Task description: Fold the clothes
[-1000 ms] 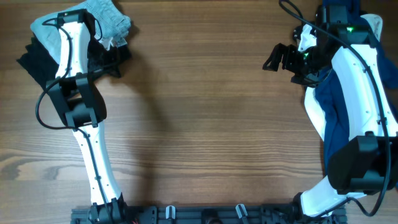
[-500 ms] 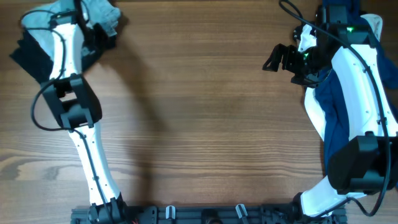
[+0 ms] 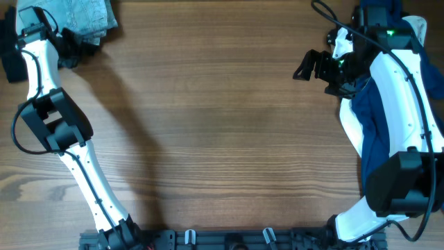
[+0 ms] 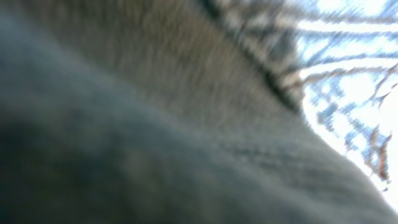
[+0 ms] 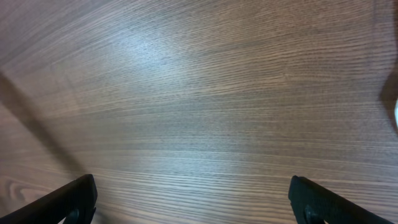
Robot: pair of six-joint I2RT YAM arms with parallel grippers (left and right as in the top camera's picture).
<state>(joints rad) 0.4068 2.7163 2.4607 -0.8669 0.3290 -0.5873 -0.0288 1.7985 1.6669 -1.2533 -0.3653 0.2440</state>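
left arm [image 3: 40, 62] stretched to jeans [image 3: 80, 17], jaws unclear | right arm [image 3: 402, 83] bent over navy garment [image 3: 369, 135], jaws wide

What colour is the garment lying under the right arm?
The garment is navy blue and white, best seen in the overhead view.

1. Left wrist view: fully blurred. Grey-brown cloth [image 4: 155, 124] fills most of the frame (no fingers discernible).
2. Overhead: left gripper [image 3: 71, 50] partly hidden against the jeans [image 3: 73, 15]; jaw state indeterminate.
3. Jeans cut off by the top edge.
4. Navy garment [image 3: 371, 135] largely covered by the right arm [image 3: 406, 83].
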